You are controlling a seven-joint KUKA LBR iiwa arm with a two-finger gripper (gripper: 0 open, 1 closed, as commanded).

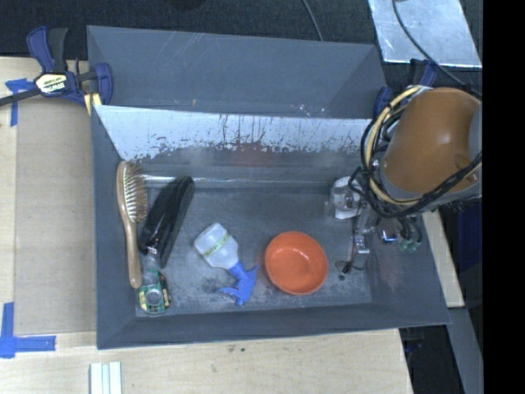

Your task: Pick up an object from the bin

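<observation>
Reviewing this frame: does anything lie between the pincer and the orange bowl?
Nothing visible does. The pincer hangs beside the orange bowl, at its right in the view, bare bin floor between them. The clear bottle and blue piece lie at the bowl's left.

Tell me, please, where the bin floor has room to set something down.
Bare floor lies behind the orange bowl and clear bottle, between the black case and the tool. The left side and front row are crowded.

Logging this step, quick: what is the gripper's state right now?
Gripper: cannot be told from this view; it is low in the bin, beside the round orange plastic bowl.
</observation>
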